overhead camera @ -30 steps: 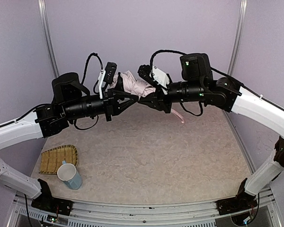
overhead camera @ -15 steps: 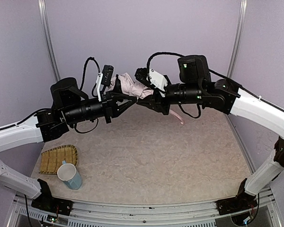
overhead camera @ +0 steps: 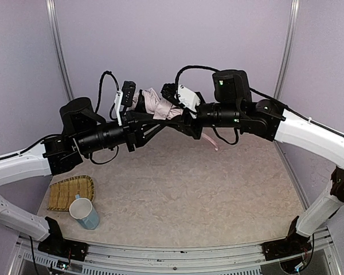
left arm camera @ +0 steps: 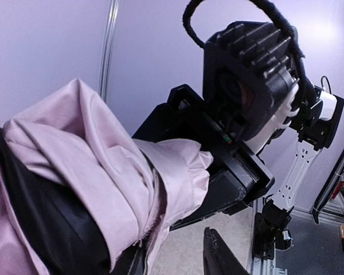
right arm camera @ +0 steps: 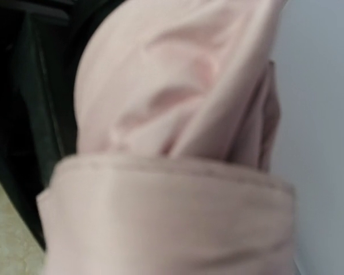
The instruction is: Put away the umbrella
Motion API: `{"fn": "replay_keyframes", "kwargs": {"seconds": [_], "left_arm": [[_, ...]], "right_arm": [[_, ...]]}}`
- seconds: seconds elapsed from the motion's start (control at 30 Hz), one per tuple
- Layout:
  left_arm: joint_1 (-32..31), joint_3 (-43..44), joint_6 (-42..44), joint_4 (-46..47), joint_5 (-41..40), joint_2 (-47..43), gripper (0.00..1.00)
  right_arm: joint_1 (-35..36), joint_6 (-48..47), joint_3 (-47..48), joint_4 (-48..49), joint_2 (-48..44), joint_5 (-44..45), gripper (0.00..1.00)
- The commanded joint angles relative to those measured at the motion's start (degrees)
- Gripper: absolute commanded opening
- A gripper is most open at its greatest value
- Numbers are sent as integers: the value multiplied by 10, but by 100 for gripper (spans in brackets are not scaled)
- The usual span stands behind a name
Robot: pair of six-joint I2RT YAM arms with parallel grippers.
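Both arms have barely moved since the earlier frame, and the umbrella (overhead camera: 156, 103) has stayed with them. It hangs in the air at the back of the cell, well above the table (overhead camera: 183, 195), as a bunched roll of pale pink fabric with black lining showing. Its pink curved handle sticks out below the right arm.

The right gripper (overhead camera: 176, 112) seems clamped on the umbrella; its own camera shows only pink cloth very near. The left gripper (overhead camera: 159, 118) is at the other end of the bundle, and its jaws are apart, but whether they are still opening I cannot tell.

I judge the risk is in the loose fabric. If one side lets go too early, the bundle may unroll or slip down, and the handle may catch on a finger.

The table is a pale marbled surface. A woven tray (overhead camera: 71, 192) and a blue cup (overhead camera: 85, 213) stand near its left front corner, just beside each other. Plain lilac walls close the cell.
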Motion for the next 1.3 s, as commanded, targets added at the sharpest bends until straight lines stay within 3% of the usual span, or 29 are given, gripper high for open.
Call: {"fn": "replay_keyframes", "kwargs": {"seconds": [0.0, 0.07, 0.2, 0.4, 0.6, 0.7, 1.0, 1.27], "left_arm": [[45, -18, 22, 2, -195, 7, 36], [46, -29, 30, 6, -191, 0, 41], [43, -83, 80, 55, -119, -37, 60], [27, -194, 211, 125, -5, -152, 68], [32, -228, 242, 124, 51, -210, 80], [29, -229, 218, 183, 91, -211, 97], [-26, -185, 158, 367, 157, -92, 99], [-73, -151, 119, 514, 144, -24, 99]], "right_arm": [[51, -16, -6, 17, -43, -142, 0], [50, -14, -15, 26, -52, -140, 0], [49, -14, -21, 28, -65, -124, 0], [40, -9, -24, 16, -74, -115, 0], [37, -4, -28, 21, -78, -134, 0], [38, -8, -19, 12, -70, -150, 0], [38, 3, 0, 43, -49, -219, 0], [37, 12, 2, 79, -27, -257, 0]]}}
